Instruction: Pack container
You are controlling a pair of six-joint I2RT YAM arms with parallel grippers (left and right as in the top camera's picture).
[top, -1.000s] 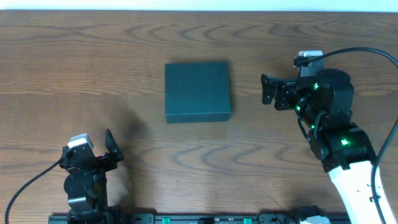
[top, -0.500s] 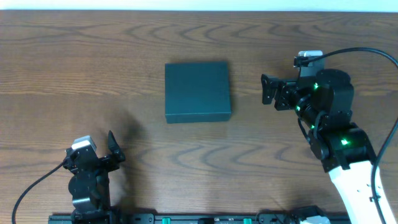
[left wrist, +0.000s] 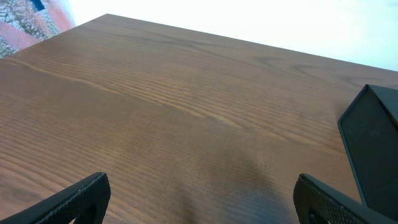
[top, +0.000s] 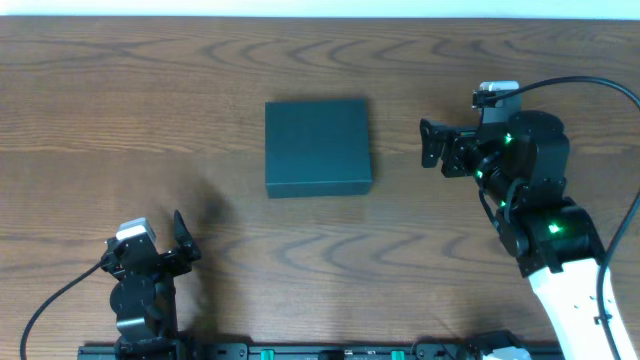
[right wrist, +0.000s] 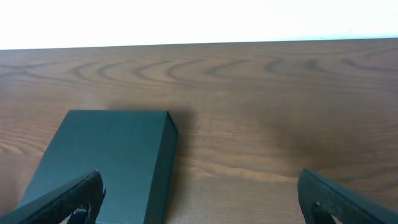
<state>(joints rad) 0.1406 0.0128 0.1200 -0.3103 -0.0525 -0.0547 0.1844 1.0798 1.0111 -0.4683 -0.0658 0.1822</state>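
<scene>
The container point(top: 317, 147) is a dark teal-black square box lying shut and flat at the middle of the wooden table. My right gripper point(top: 430, 147) stands open just to its right, pointing past it, apart from it. In the right wrist view the container point(right wrist: 106, 155) lies low on the left, with the right gripper point(right wrist: 199, 186) wide open over bare wood beside its edge. My left gripper point(top: 148, 240) is at the near left of the table, far from the box and open. In the left wrist view only a corner of the container point(left wrist: 376, 143) shows at the right edge, beyond the empty left gripper point(left wrist: 202, 190).
The table's far edge point(top: 320, 18) meets a white wall. A black rail point(top: 300, 351) runs along the near edge between the arm bases. Cables point(top: 60, 285) trail from both arms.
The left arm has dipped slightly. The right arm and the container have not moved.
</scene>
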